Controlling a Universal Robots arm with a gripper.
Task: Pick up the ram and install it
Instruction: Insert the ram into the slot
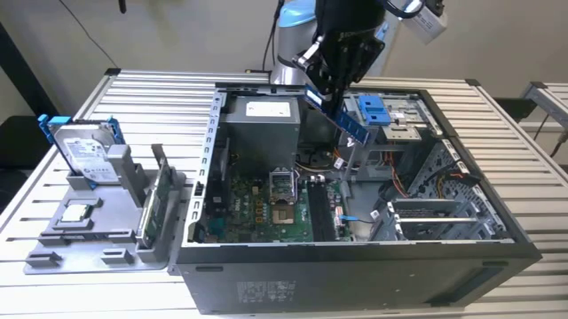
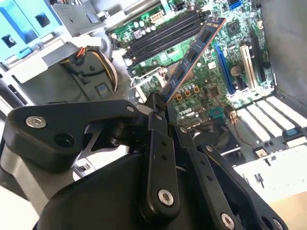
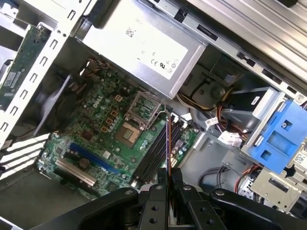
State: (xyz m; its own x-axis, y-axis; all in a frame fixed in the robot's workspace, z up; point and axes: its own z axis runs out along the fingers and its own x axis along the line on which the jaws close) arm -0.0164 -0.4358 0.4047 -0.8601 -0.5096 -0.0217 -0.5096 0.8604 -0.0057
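Observation:
My gripper (image 1: 324, 93) hangs above the open computer case (image 1: 355, 266), shut near the middle of the ram (image 1: 342, 116), a long thin bluish stick slanting down toward the exterior view's right. In the second wrist view the ram (image 2: 192, 55) sticks out from between the black fingers (image 2: 156, 124), its row of black chips showing, over the green motherboard (image 2: 201, 91). In the first wrist view the ram (image 3: 168, 143) appears edge-on, held above the black memory slots (image 3: 156, 153) beside the CPU socket (image 3: 129, 132). In the exterior view the memory slots (image 1: 320, 209) lie well below the stick.
A silver power supply (image 1: 259, 123) and blue drive brackets (image 1: 373, 109) sit at the back of the case. On the exterior view's left, a grey fixture (image 1: 98, 226) holds a hard drive in a blue frame (image 1: 84, 149) and an upright green card (image 1: 159, 199).

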